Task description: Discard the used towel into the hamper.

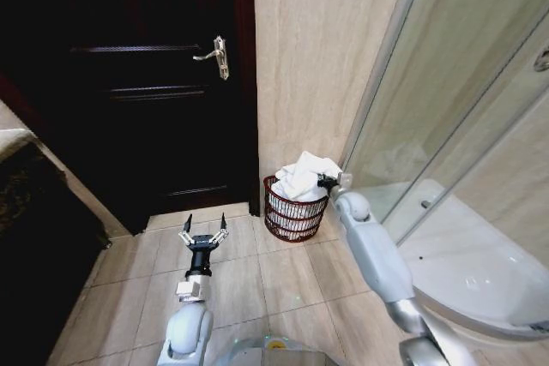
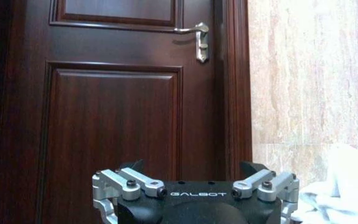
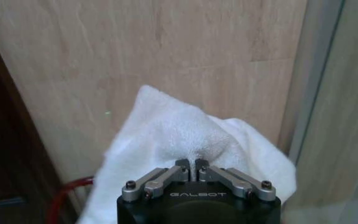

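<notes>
One towel [image 3: 185,135] pinched in closed right gripper [image 3: 194,164] over hamper [image 1: 294,212] | soft, light, limp; best gripped at a bunched fold | left gripper [image 1: 204,233] idle, spread apart

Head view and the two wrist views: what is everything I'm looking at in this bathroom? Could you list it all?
White terry towel: one, white, bunched on top of the hamper, pinched by the right end effector.
Dark red-brown openwork wire hamper: one, on the floor in the corner beside the door.
Dark wooden panelled door: one, dark brown, shut, left of the tiled wall.
Silver lever door handle: one, on the door's right edge.
Glass shower enclosure: one, clear, to the right.
White shower tray: one, inside the enclosure.
Beige floor tiles: many, underfoot.
Left end effector: one, black and silver, open, held over the floor facing the door.
Right end effector: one, shut on the towel at the hamper.
</notes>
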Tool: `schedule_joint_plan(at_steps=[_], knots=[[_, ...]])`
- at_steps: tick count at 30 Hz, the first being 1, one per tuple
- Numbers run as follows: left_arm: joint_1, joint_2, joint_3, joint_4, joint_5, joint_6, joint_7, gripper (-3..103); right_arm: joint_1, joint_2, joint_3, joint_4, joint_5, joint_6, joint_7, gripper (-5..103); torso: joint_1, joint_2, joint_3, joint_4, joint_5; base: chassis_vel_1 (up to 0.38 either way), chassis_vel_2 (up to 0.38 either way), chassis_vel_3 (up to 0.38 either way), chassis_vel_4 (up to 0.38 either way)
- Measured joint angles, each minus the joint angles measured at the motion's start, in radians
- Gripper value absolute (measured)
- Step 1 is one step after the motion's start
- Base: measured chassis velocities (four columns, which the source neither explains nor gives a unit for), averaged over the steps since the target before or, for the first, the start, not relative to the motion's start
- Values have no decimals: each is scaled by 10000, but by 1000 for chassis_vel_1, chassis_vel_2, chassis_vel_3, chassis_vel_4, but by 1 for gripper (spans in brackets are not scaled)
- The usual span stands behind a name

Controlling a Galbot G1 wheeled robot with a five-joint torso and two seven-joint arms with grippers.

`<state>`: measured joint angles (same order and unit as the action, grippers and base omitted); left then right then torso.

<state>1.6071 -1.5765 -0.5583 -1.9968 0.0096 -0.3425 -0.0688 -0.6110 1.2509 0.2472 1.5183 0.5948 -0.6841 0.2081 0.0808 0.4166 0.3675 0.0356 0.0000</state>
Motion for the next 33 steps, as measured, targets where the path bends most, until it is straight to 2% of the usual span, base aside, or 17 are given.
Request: schedule_joint_plan(at_steps=[1,2,3,5,7,12,16,22,27,28,29,30,33], knots=[[9,23,-19,-12,-76,12,0,100,166,-239,-201,207,1052,-350,372,4,1,6,2,1,-3,0,0,0,0],[9,23,-19,-12,-76,12,0,100,166,-239,-201,207,1052,-350,372,4,1,6,2,1,-3,0,0,0,0],[15,62,-44,-22,-178,18,0,100,387,-499,-505,208,1881,-513,532,4,1,15,5,-3,-3,0,0,0,0],[16,87,-83,-17,-314,15,-1,100,970,-600,-1000,-599,2291,-598,364,4,9,26,14,-3,1,0,0,0,0],[11,85,-94,9,-336,2,0,100,1263,-505,-1164,-1113,2290,-600,174,4,11,31,17,-6,1,0,0,0,0],[14,90,-103,42,-354,-44,12,100,2266,211,-1582,-2909,1612,-576,-729,4,20,48,26,1,-2,0,0,0,0],[-36,131,-117,-63,-362,-22,14,100,2623,887,-1604,-4136,1287,-546,-970,4,23,57,31,0,-4,0,0,0,0],[-36,116,-122,-248,-385,32,15,100,2279,1655,-1060,-5323,352,-499,-1412,4,29,70,38,-3,0,0,0,0,0],[50,79,-97,-339,-379,71,19,100,1896,1685,-913,-5269,144,-483,-1466,4,30,76,42,-3,1,0,0,0,0],[62,69,-84,-352,-368,76,21,100,1777,1657,-859,-5041,-27,-474,-1511,1,32,78,43,-2,2,0,0,0,0],[66,63,-76,-368,-360,82,23,100,1672,1614,-766,-4724,-337,-417,-1605,5,32,80,44,-1,1,0,0,0,0],[66,63,-76,-368,-360,82,23,100,1672,1614,-766,-4724,-337,-417,-1605,5,32,80,44,-1,1,0,0,0,0],[50,41,-51,-400,-336,124,27,100,1071,1410,-426,-2999,-1065,127,-1386,11,34,85,45,-1,-2,0,0,0,0]])
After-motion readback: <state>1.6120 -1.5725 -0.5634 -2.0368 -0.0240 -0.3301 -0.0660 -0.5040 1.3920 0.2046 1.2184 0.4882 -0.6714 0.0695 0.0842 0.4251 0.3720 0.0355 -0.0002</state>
